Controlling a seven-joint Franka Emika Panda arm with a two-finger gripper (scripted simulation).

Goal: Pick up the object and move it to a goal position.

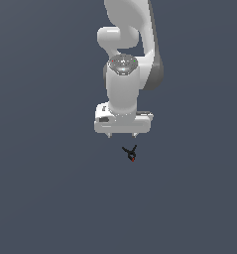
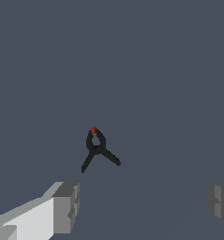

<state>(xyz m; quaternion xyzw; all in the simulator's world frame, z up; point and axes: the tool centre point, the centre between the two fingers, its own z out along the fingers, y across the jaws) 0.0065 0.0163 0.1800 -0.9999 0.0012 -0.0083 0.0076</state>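
1. Closest to the wrist camera are the two grey fingertips (image 2: 66, 206) of the white gripper (image 2: 144, 204), one at each lower corner of that view. They stand wide apart, with only bare floor in the broad gap between them, and they hold nothing.
2. The largest thing in the exterior view is the white robot arm (image 1: 127, 30). It comes down from the top edge in rounded segments, with a grey cap marked by small red and green dots at one joint.
3. Below that joint sits the white gripper's boxy body. Only the two short finger ends (image 1: 108, 135) poke out beneath it, set well apart.
4. The floor (image 1: 40, 198) is a flat, dark blue-grey surface that fills the background of both views.
5. The smallest thing is the object (image 1: 130, 153), a tiny black clamp. It lies on the floor just beyond the finger ends in the exterior view, slightly toward the exterior view's right, and nothing touches it.
6. In the wrist view the object (image 2: 98, 149) shows two rounded jaws meeting at a small red tip (image 2: 93, 130), with two thin prongs splayed out toward the fingertips. It lies apart from both.
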